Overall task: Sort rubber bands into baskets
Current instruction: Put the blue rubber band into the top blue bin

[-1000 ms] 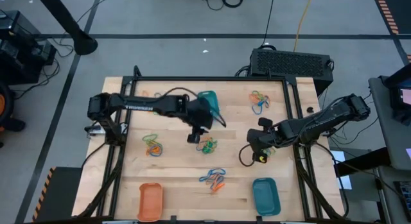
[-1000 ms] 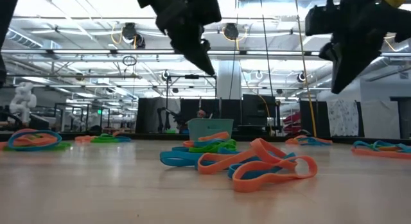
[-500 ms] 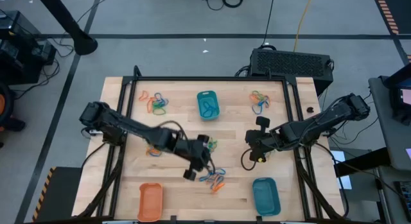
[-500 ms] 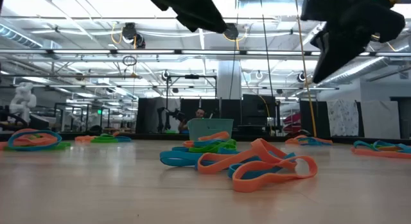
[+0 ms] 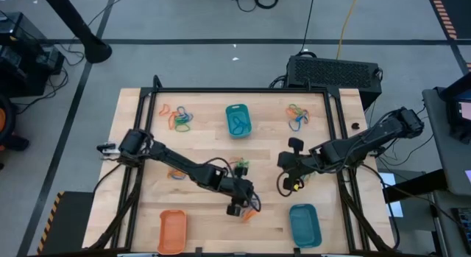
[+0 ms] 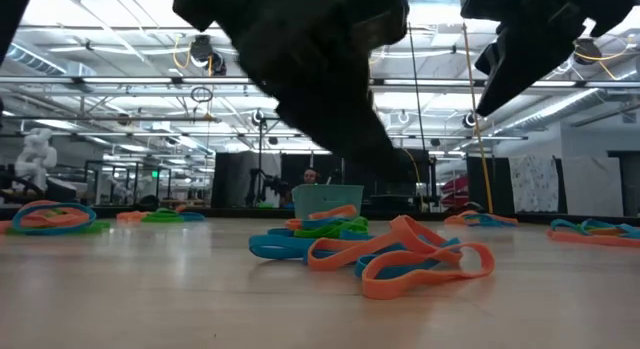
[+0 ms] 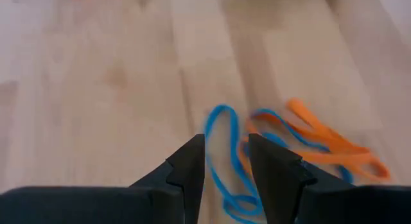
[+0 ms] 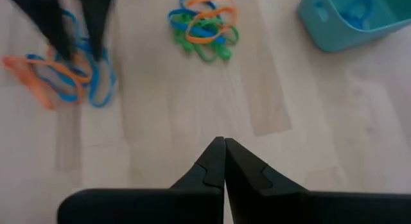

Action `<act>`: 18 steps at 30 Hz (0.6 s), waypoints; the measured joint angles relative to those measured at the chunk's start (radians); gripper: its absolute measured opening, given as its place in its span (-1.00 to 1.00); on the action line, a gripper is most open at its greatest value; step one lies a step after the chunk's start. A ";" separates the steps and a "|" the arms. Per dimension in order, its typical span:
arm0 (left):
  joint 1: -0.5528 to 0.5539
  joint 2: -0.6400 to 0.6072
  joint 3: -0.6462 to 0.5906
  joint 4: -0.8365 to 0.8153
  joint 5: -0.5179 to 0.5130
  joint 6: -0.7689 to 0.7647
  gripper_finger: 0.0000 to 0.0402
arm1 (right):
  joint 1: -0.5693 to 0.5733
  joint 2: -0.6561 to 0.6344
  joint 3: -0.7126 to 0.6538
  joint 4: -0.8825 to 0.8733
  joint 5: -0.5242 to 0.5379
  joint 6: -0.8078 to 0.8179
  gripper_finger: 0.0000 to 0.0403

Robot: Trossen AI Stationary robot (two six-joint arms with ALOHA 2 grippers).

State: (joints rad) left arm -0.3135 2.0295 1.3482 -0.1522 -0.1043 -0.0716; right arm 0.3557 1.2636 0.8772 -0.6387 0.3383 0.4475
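Near the table's front middle lies a pile of orange and blue rubber bands. My left gripper hangs open just above that pile; a blue band loop shows on the table in the gap between its fingers, and the orange bands lie off to one side. My right gripper is shut and holds nothing, above bare wood right of centre. An orange basket and a teal basket stand at the front edge. A second teal basket stands at the far middle.
Other band piles lie at centre, left of centre, far left and far right. The far teal basket has blue bands in it. A black frame runs round the table.
My left gripper has swung from beside the far teal basket toward the table's near edge and down, past the centre pile, and now hangs low over the front-middle pile. No rubber band has moved.
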 joint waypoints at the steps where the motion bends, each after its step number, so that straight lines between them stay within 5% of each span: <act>1: 0.004 0.004 0.010 0.005 -0.011 -0.001 -0.36 | 0.000 0.000 0.000 0.004 0.000 0.000 -1.00; 8: 0.021 0.036 0.015 -0.018 0.000 -0.126 -0.24 | 0.000 0.000 0.000 0.008 0.000 -0.022 -1.00; 18: 0.020 0.040 0.013 -0.012 0.023 -0.102 0.00 | 0.000 0.000 0.000 0.009 0.001 -0.041 -1.00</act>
State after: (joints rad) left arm -0.2932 2.0695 1.3608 -0.1643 -0.0818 -0.1739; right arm 0.3557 1.2640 0.8772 -0.6292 0.3389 0.4068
